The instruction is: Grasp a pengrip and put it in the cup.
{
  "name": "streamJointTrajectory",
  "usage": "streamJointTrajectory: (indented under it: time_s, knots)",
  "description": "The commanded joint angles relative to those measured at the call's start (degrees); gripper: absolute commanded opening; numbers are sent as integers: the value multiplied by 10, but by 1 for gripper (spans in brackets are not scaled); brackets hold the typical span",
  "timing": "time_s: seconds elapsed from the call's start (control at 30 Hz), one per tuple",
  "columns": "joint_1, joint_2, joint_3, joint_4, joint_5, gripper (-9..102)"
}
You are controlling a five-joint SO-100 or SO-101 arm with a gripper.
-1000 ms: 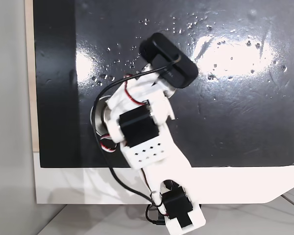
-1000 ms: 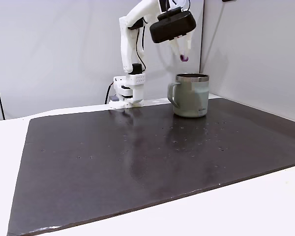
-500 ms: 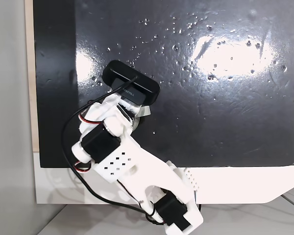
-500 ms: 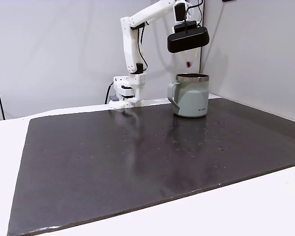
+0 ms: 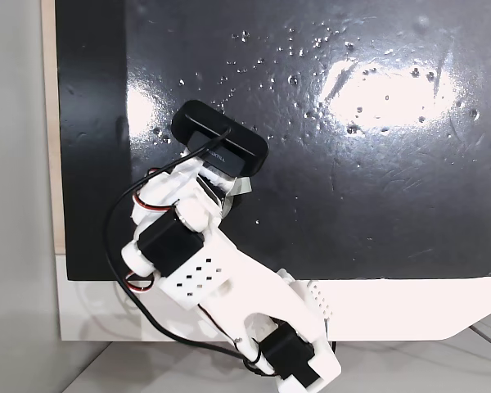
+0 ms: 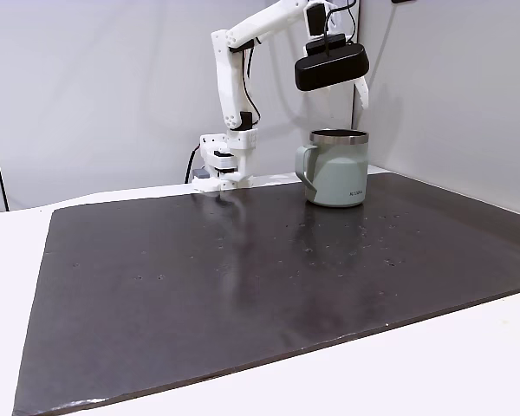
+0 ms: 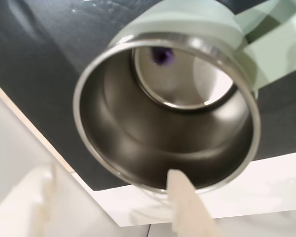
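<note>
The claw [image 6: 357, 94] hangs spread wide over the cup [image 7: 167, 108]; the purple pengrip [image 7: 162, 56] lies inside it, so the drop looks finished.

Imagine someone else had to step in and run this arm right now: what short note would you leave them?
Gripper: open and empty, hanging right above the cup, which stands on the dark mat near the arm's base.
Pengrip: a small purple blur inside the cup, at or near the bottom in the wrist view.
Done: the pengrip is in the cup.
Left: probably only lifting the arm clear without knocking the rim.
</note>
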Motion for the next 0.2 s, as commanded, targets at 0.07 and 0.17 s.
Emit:
streamJointTrajectory:
  time_s: [0.07,0.17]
  knots:
    - [-2,33,-3,-10,3,28]
    - [0,33,-4,-10,2,28]
